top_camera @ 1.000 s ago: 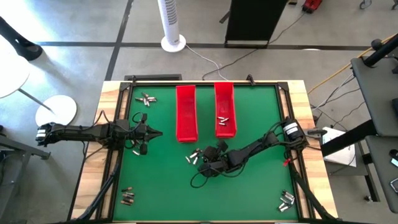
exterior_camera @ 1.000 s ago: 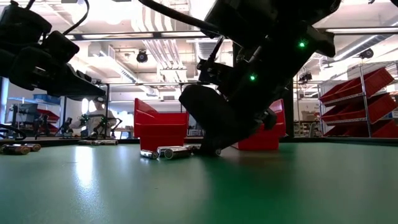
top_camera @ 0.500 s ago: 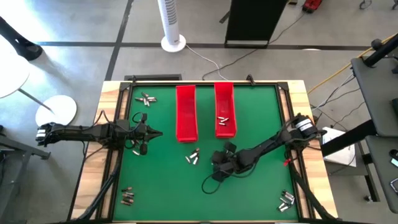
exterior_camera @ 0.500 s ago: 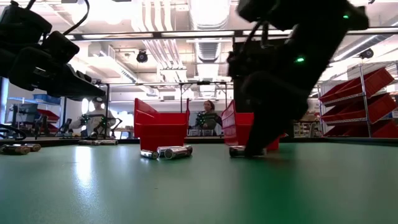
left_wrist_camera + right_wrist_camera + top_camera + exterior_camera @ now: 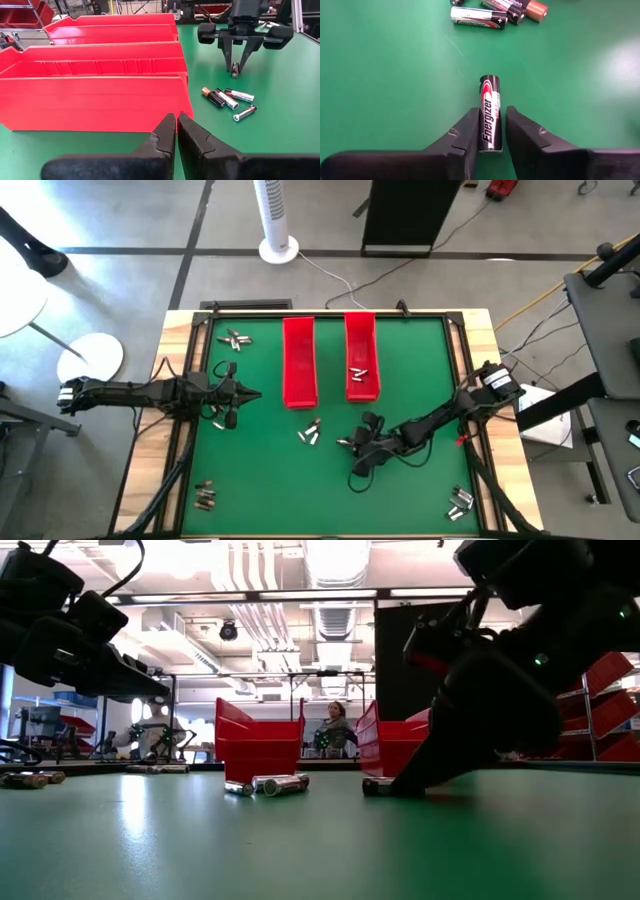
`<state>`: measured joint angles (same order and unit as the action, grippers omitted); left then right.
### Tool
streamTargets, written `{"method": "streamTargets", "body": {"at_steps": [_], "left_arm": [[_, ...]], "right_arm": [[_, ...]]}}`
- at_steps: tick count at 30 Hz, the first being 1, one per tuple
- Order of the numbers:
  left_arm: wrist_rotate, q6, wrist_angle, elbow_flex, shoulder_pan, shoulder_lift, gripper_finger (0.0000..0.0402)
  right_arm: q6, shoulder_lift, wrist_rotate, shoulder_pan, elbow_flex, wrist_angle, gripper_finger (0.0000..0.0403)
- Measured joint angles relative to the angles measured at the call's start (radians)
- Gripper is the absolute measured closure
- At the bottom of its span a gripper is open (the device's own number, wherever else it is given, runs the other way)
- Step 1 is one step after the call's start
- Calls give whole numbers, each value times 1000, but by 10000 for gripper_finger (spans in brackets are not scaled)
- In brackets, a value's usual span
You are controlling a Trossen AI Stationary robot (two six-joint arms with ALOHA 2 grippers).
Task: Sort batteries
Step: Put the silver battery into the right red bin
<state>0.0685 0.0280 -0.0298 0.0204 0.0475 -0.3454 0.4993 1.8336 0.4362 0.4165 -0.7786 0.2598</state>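
right end effector [image 5: 491, 131] low on mat, fingers narrowly flanking battery [image 5: 489, 114]; left end effector [image 5: 177, 131] closed, empty.

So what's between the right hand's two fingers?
One black-and-silver Energizer battery lying on the green table mat, between the right hand's dark fingers, seen in the right wrist view.

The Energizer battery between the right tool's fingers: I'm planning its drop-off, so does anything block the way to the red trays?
Nothing visible does. The Energizer battery lies on bare mat at the right tool; the battery cluster sits off to one side of the way to the red trays.
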Motion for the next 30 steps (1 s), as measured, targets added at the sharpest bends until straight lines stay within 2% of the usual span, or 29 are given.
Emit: {"method": "streamTargets", "body": {"at_steps": [7, 18, 26, 30], "left_arm": [[0, 0, 0, 0, 0, 0, 402], [0, 0, 1, 0, 0, -1, 402], [0, 0, 0, 0, 0, -2, 402], [0, 0, 0, 0, 0, -2, 402]], "right_arm": [[-47, 33, 32, -6, 2, 84, 289], [-47, 66, 33, -8, 1, 96, 348], [-127, 27, -23, -16, -9, 17, 359], [-157, -39, -92, -26, -36, -132, 360]]}}
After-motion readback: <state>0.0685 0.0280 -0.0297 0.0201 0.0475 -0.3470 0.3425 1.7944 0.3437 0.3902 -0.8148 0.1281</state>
